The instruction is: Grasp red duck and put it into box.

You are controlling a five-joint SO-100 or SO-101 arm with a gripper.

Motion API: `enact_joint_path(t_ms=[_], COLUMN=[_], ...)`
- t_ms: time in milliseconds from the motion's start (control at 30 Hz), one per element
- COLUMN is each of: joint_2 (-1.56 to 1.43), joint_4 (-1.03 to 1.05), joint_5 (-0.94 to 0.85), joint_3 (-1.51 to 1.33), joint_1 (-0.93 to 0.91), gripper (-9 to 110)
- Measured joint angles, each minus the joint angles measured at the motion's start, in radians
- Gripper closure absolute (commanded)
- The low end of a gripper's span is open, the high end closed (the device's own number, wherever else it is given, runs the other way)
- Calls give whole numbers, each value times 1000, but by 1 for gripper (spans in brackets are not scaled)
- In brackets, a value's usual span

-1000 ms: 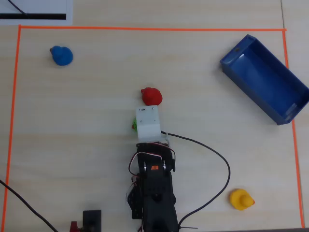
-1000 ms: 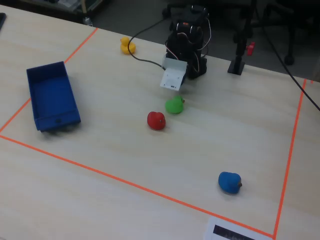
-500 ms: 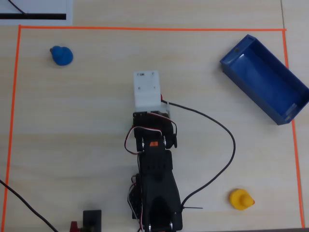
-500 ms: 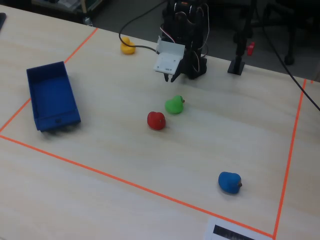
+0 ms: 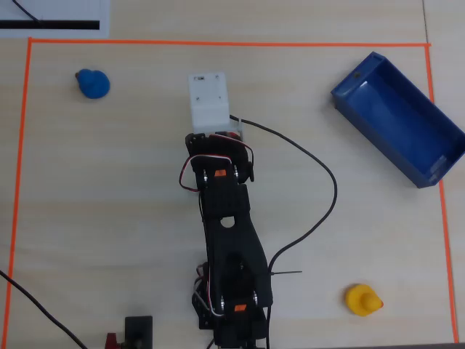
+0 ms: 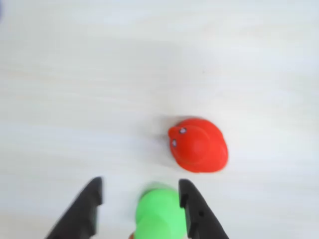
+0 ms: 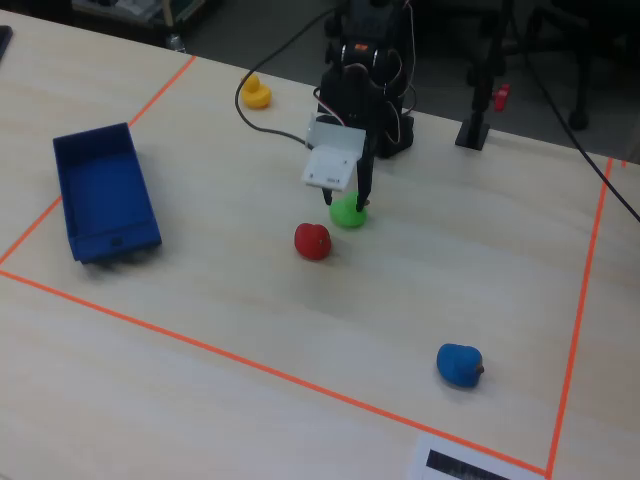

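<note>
Red is what I pick out first in the wrist view: the red duck (image 6: 199, 145) sits right of centre on the pale wooden table (image 6: 75, 74), its head toward the left of the frame, free of any finger. Below it, at the bottom edge, I see the gripper (image 6: 141, 195) with its two black fingers (image 6: 84, 211) spread apart, and a green duck (image 6: 158, 214) shows between them, hard against the right-hand finger; whether that finger actually touches it I cannot tell. The jaws stand open above the table, not around either toy. In the fixed view the red duck (image 7: 312, 241) rests near the middle of the frame, just beside and lower left of the green duck (image 7: 347, 211), with the arm (image 7: 362, 90) reaching down over the green one. The box (image 7: 100, 190) lies at the left of that frame, well apart from both ducks. From overhead I see the box (image 5: 429, 156) at the upper right, a blue duck (image 5: 92, 83) at the upper left, a yellow duck (image 5: 361, 299) at the lower right, and the arm (image 5: 229, 240) covering the centre.
</note>
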State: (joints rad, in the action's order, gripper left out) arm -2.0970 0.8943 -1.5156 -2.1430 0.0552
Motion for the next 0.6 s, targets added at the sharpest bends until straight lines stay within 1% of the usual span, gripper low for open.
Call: enact_joint_path(t_ms=[400, 600], joint_2=[229, 275], joint_4=[-135, -186], joint_5=[-117, -149], joint_3=[0, 0], joint_1=[-84, -132], gripper=[75, 75])
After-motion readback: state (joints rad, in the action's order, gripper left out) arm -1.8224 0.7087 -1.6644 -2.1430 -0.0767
